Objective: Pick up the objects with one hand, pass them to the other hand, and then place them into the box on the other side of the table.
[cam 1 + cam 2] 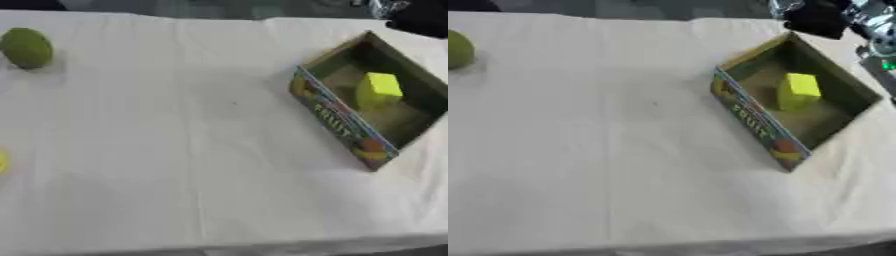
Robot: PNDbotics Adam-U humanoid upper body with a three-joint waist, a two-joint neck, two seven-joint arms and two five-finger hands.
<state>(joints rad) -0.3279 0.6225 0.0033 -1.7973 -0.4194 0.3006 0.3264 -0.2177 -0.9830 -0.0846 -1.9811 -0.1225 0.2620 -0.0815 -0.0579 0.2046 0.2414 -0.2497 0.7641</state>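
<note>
One down, judging by the lie of things: small yellow plastic block [378,90] standing inside the open cardboard fruit box with the printed side wall [337,117]. Seems to be the gap between one placing and the next pickup.

Right hand [820,19] only partly visible, as a black and silver bulk at the upper right corner, just beyond the box's far corner and apart from it. Cannot tell whether open or closed, fingers not made out. Holds nothing that shows and touches nothing that shows. Left hand nowhere in either view.

From that right hand:
- box just below and near, block a little further in, untouched
- round green fruit-like object [26,47] well apart, far across the white cloth-covered table [175,150], at the opposite far corner
- sliver of something yellow [3,162] at the left edge, further off yet, too little showing to name

Next move, as a judgement: calls for the left hand to come in and close round the green object, carry it toward the middle for the handover, then release only once the right hand has taken it.
</note>
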